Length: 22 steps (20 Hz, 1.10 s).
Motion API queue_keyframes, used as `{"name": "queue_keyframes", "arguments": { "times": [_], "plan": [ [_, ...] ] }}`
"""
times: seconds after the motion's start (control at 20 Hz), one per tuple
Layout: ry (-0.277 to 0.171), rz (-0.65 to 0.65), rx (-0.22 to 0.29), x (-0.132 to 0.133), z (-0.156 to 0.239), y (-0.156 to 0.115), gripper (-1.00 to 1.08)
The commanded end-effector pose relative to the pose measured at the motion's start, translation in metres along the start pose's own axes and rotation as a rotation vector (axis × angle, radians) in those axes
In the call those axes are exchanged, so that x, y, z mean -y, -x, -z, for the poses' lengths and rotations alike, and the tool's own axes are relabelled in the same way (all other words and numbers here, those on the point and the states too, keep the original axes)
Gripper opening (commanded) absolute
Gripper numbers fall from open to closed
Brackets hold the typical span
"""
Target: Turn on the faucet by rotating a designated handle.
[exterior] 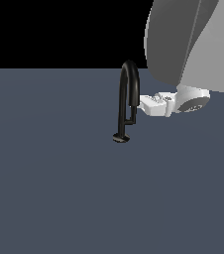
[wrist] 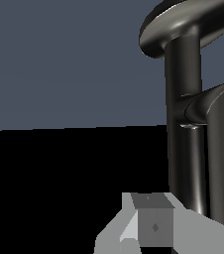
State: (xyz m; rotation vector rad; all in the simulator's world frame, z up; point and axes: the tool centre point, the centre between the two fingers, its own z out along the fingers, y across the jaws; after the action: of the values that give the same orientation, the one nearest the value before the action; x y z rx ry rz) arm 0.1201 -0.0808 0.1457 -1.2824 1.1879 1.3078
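The glossy black faucet (exterior: 127,82) stands as a tall narrow gooseneck on a small round base (exterior: 120,138). Its thin L-shaped handle (exterior: 132,117) branches off the lower stem and runs up under the thick spout end. My white gripper (exterior: 143,104) reaches in from the exterior view's right, its tip just beside the spout end and above the handle. In the wrist view the faucet (wrist: 183,139) fills one side, with the handle's branch (wrist: 199,107) joining the stem. The gripper (wrist: 151,221) shows as one grey block with no gap, shut on nothing.
A flat dark grey-blue floor (exterior: 49,188) surrounds the faucet. The robot's large grey arm body (exterior: 193,39) looms over the exterior view's upper right.
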Motion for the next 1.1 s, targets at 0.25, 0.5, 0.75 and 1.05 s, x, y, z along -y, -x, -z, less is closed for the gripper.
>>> {"name": "queue_keyframes", "arguments": {
  "times": [0.25,0.5,0.75,1.05],
  "plan": [
    [-0.009,-0.009,0.010,0.001,-0.001,-0.004,-1.00],
    [-0.009,-0.009,0.010,-0.004,-0.001,-0.003,-1.00],
    [-0.009,-0.009,0.010,-0.010,-0.001,-0.001,-1.00],
    [-0.010,-0.008,0.010,-0.017,-0.001,0.002,-1.00]
  ]
}}
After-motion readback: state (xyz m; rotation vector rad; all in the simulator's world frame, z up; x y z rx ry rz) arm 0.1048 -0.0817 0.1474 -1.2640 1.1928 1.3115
